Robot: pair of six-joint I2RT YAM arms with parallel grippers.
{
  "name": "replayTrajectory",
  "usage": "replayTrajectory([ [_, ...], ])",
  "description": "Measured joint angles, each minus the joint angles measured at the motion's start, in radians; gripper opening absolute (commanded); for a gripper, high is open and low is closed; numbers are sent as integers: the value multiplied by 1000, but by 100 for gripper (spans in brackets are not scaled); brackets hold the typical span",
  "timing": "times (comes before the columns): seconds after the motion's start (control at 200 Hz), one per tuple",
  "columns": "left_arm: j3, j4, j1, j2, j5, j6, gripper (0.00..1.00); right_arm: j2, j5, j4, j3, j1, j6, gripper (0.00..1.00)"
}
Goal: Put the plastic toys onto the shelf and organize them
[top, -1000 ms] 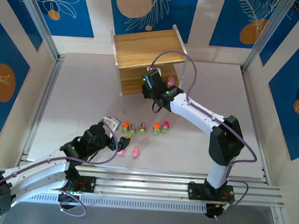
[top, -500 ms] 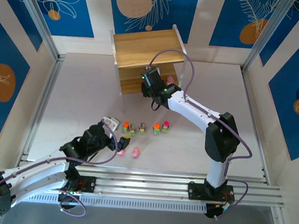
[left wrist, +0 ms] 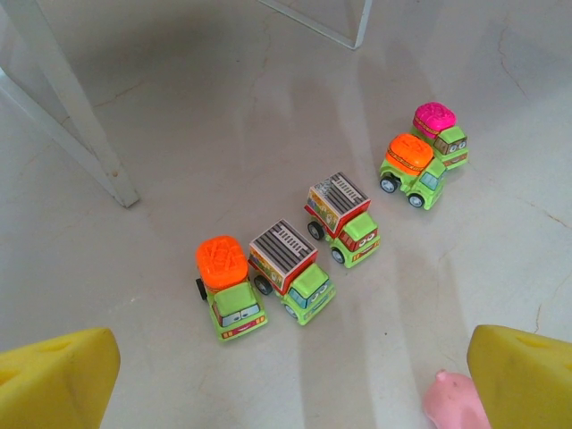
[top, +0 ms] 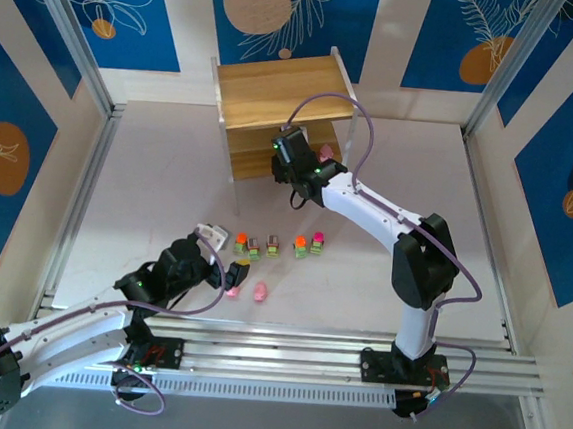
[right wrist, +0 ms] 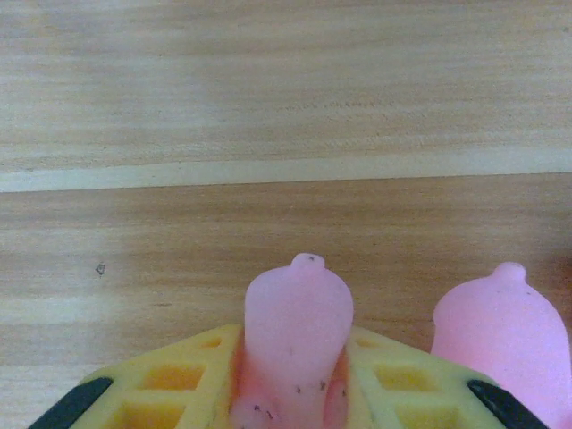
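Right end effector pinches pink pig; left end effector gapes wide.

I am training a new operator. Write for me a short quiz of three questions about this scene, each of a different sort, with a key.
1. How many small green-based plastic toy trucks stand on the grey table top?
2. True or false: the left two-finger gripper is shut on one of them.
3. At the light wooden shelf board, the right two-finger gripper holds: A) an orange-topped truck; B) a pink pig-like plastic toy; C) nothing.
Key: 1 five; 2 false, its jaws stand wide open; 3 B.
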Motion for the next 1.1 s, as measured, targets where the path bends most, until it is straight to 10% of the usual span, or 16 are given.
replayTrajectory([
  [1.1, 0, 1, 0, 10, 8, 0, 100, -36, 10, 62, -75, 13, -21, 51],
])
